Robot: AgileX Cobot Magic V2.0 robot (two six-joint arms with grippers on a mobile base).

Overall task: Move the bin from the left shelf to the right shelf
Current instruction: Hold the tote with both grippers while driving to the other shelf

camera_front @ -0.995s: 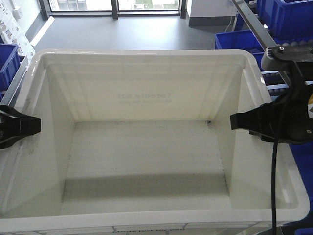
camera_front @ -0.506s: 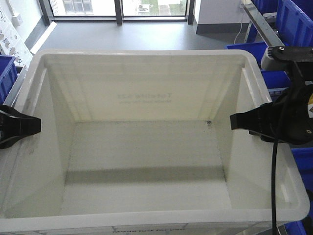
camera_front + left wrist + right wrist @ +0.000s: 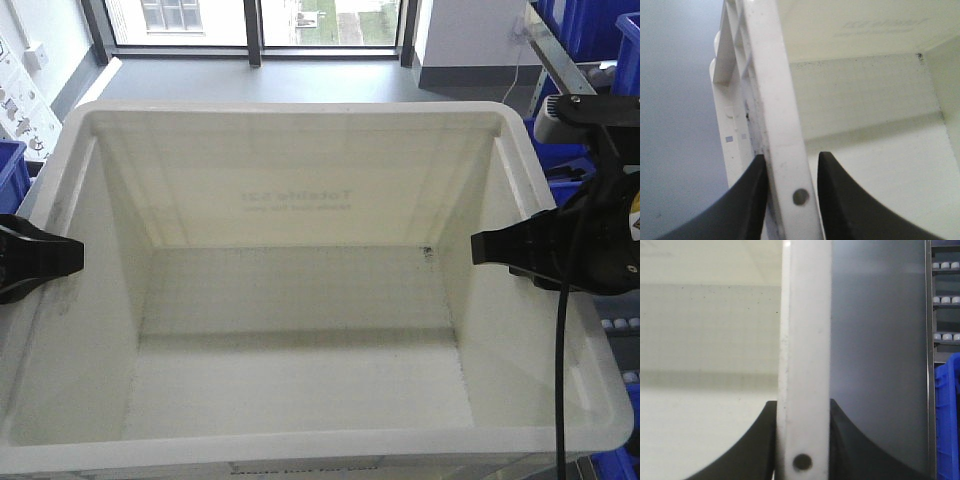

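We see the bin open side up, long axis running left to right, printed wall farthest from us. The left end effector and right end effector each clamp a side rim, holding it above the grey floor, near blue bins.

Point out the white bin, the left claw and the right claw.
white bin [image 3: 290,108], front view, on its far rim.
left claw [image 3: 791,159], left wrist view, midway between fingertips, over the clamped rim.
right claw [image 3: 803,404], right wrist view, midway between fingertips, over the clamped rim.
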